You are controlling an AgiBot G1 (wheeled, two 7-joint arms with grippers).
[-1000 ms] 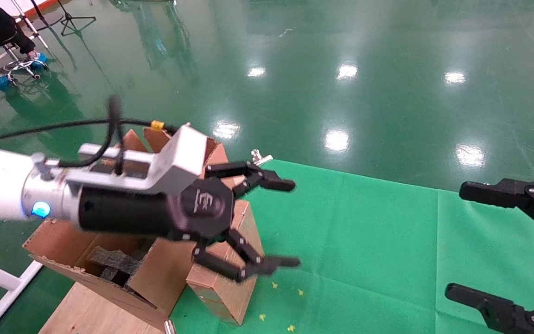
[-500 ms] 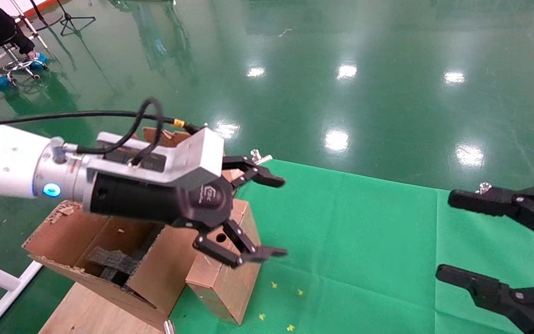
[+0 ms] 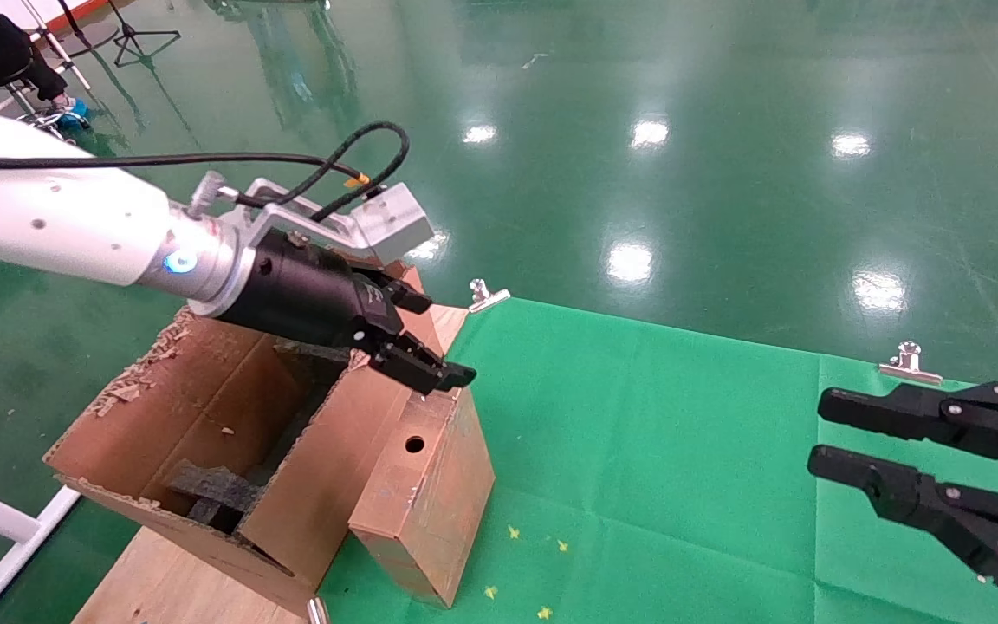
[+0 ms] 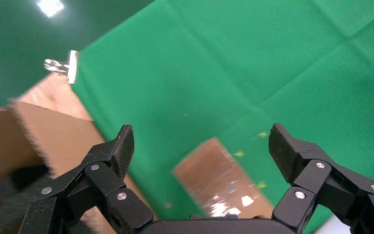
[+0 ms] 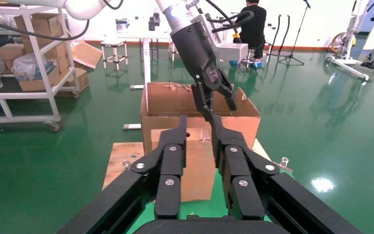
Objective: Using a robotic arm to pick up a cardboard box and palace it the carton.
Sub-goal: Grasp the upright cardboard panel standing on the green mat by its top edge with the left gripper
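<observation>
We look out over a wide, glossy green floor [image 3: 724, 156] that mirrors rows of ceiling lights. In the right wrist view a metal shelving rack [image 5: 24, 58] loaded with boxes stands well behind the work, and a seated person in black [image 5: 253, 24] sits far back among stands.

Nearer to us, a green cloth [image 3: 681, 451] covers the work surface and is held at its far edge by silver clips [image 3: 908, 364]. Bare wooden board [image 3: 161, 581] shows beside the cloth on our left.

On that board sits the carton [image 3: 161, 416], large, brown, with ragged torn flaps and dark foam pieces inside. The cardboard box [image 3: 430, 494] stands just beside the carton, touching its side, partly on the cloth; its upper face carries a small round hole. It is outside the carton, and nothing grips it.

Our left arm, the robotic arm [image 3: 57, 225], reaches in over the carton's far flaps. The left gripper [image 4: 199, 146] hovers above the far end of the box, fingers spread wide and empty, with the box seen between them below.

The right gripper [image 3: 819, 433] hangs over the cloth at the right edge, well apart from the box, its fingers parted only narrowly and holding nothing.
</observation>
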